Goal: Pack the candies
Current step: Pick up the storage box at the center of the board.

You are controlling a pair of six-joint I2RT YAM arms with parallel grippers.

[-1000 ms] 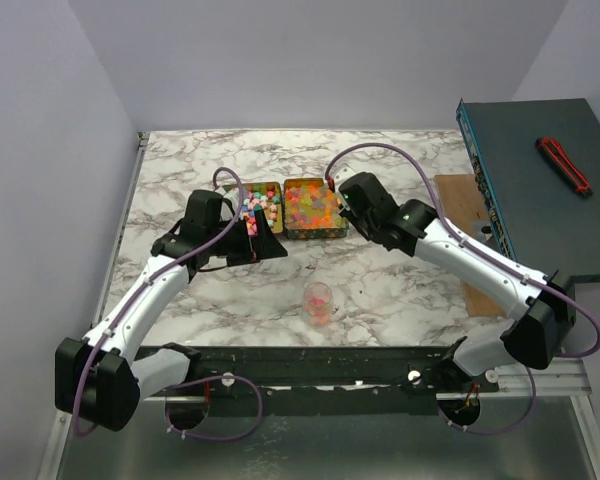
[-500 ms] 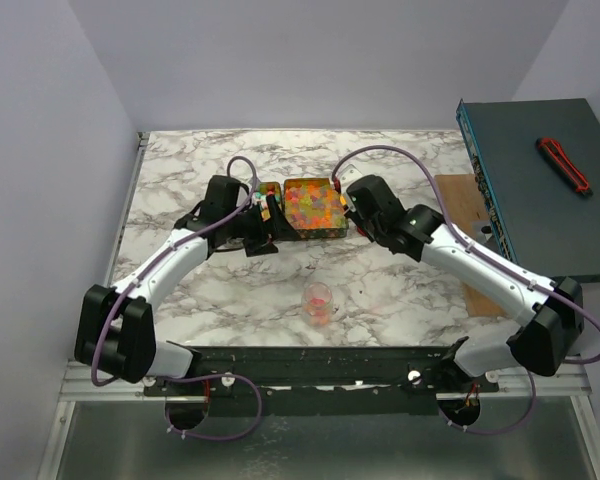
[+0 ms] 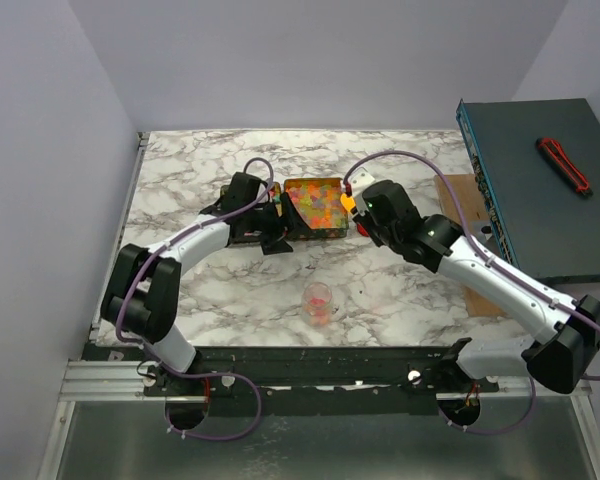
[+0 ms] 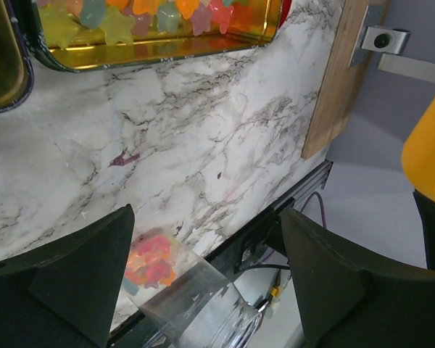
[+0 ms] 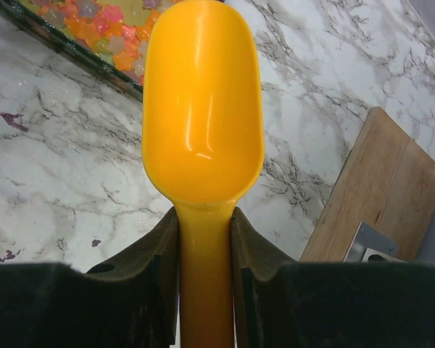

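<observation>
Scoop at the tin's edge; open marble (image 3: 400,290) toward the near edge.
Right gripper (image 5: 204,243) clamps the empty yellow scoop (image 5: 203,109) at the tin's (image 3: 315,233) 3 o'clock. The candies (image 3: 313,200) fill the tin. Left gripper (image 4: 206,217), spread and empty, is at 9, the jar (image 3: 318,300) at 6, and the wooden board (image 3: 460,195) farther at 3.

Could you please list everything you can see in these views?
candies: many, mixed colours, in tins and jar
tins: two, gold-lined, side by side mid-table
jar: one, clear, nearer the arms
scoop: one, yellow-orange, empty, in right gripper
wooden board: one, tan, table's right side
case: one, dark teal, right of table
cutter: one, red-black, on case
table: one, marbled white
left gripper: black, open
right gripper: black, shut on scoop
</observation>
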